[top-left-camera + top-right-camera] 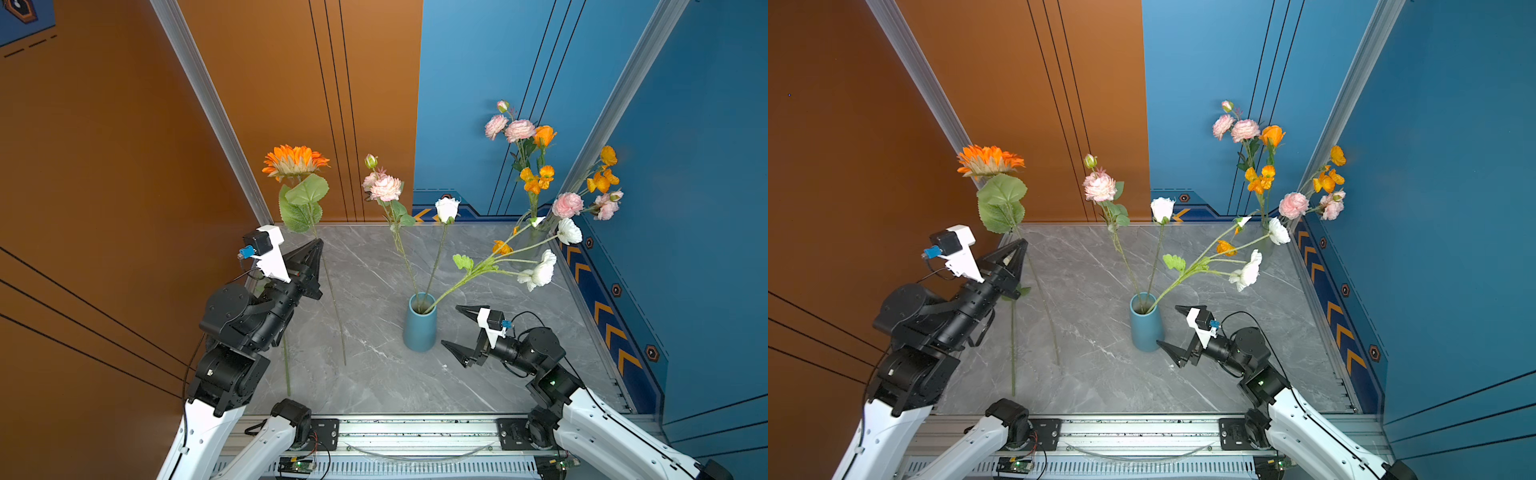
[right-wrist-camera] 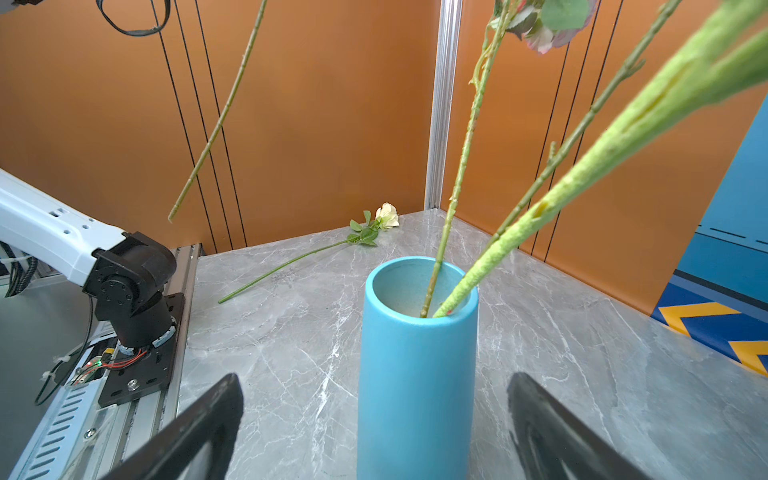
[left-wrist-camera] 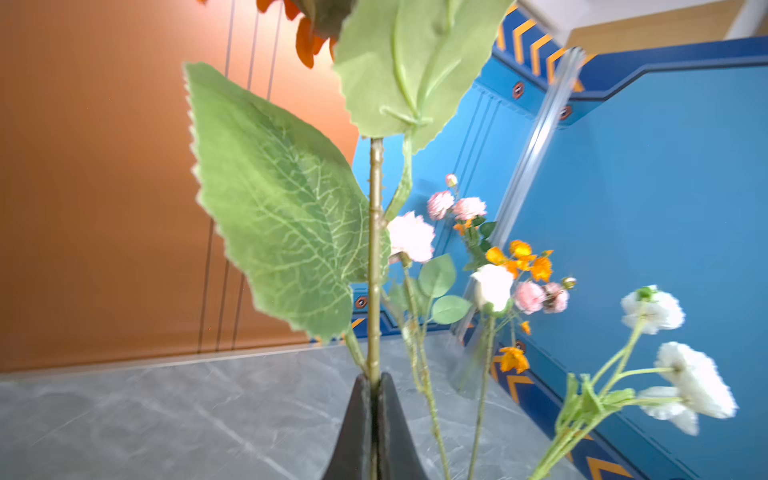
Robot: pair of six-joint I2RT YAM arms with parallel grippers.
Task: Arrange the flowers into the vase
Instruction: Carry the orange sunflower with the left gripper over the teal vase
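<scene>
In both top views the blue vase [image 1: 419,332] stands in the middle of the table [image 1: 374,386] with three already in it: a pink flower [image 1: 386,188], a white rose [image 1: 447,209] and a white spray [image 1: 540,270] leaning far over. The left claw [image 1: 319,243] is pressed together on the sunflower [image 1: 295,160], well apart from the vase. The right claw [image 1: 450,325] is spread wide just beside the vase, holding nothing. More flowers [image 1: 521,131] wait in the back corner, maybe in a clear jar.

The left wrist view shows the claw pinching the sunflower's stem [image 3: 375,249] under big leaves [image 3: 282,216].

The right wrist view shows a cream rose [image 2: 386,216] lying on the table. So a lot is left. The leaning stems [image 2: 540,208] crowd the vase mouth, so the sunflower may have a tight way in.
</scene>
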